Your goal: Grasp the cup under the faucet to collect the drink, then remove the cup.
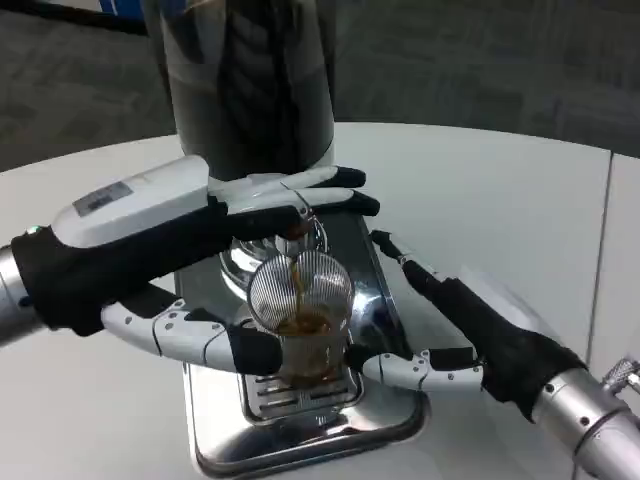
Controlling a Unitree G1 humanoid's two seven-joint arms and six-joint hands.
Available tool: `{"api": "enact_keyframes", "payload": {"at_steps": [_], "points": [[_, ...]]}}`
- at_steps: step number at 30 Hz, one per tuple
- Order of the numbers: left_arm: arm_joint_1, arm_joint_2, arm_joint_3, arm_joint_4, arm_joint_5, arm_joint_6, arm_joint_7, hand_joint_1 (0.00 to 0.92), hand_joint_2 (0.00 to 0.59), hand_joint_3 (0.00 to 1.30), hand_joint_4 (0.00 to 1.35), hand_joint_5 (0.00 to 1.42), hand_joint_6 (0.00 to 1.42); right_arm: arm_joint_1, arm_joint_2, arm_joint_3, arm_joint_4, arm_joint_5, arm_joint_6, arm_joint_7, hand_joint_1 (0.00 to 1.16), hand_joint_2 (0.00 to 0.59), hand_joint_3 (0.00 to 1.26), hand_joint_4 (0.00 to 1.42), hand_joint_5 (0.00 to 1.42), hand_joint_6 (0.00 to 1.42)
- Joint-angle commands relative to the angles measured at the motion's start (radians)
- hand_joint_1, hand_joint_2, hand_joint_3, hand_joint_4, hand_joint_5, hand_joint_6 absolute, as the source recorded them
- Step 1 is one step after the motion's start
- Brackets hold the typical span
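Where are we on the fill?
Done: clear ribbed cup sits on the chrome drip tray under the faucet. In hand: brown drink is streaming in; the left hand is at the tap. Left: right hand, open nearby, removes it.
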Motion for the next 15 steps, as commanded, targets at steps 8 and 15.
{"api": "enact_keyframes", "payload": {"at_steps": [8, 15], "points": [[0.040, 0.038, -0.017, 0.038, 0.038, 0.009, -0.022, 0.000, 0.123, 0.13, 0.02, 0.13, 0.09, 0.015, 0.034, 0.057, -0.026, 0.000, 0.003, -0.002, 0.57, 0.205, 0.00, 0.00, 0.00, 0.02], [0.041, 0.041, -0.017, 0.055, 0.037, 0.000, -0.023, 0.000, 0.123, 0.13, 0.02, 0.13, 0.09, 0.006, 0.053, 0.076, -0.014, -0.003, 0.002, -0.011, 0.58, 0.207, 0.00, 0.00, 0.00, 0.02]]}}
